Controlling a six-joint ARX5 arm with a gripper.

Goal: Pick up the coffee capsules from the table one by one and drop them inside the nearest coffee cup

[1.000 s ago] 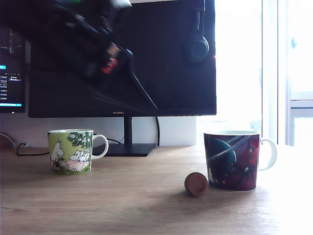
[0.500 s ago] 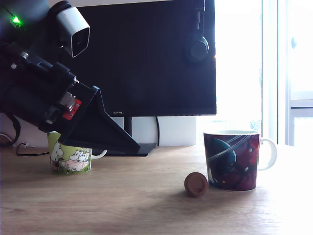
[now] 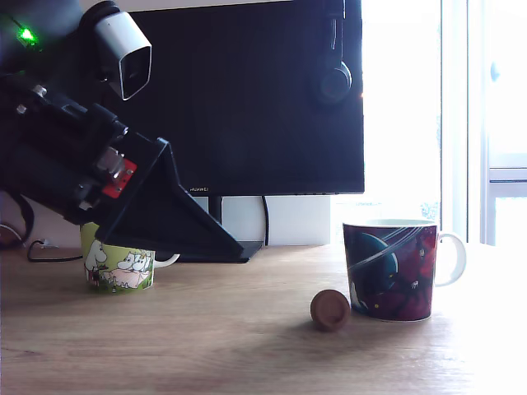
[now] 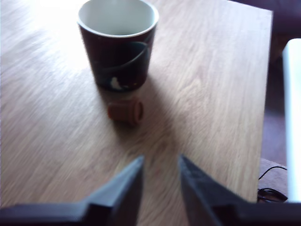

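Arm position barely differs from half a second ago: it sits a touch further toward the exterior view's right, still covering the top of the green mug [image 3: 118, 265] on the exterior view's left. Gripper [image 4: 160, 162] fingers stand a little apart, holding nothing, above bare table [image 4: 211, 94]. One capsule [image 3: 331, 310] shows, unmoved: copper-brown, ribbed, lying on its side on the table, just beside the dark mug [image 3: 390, 269] and nearly touching its base. Behind stands a monitor [image 3: 272, 99].
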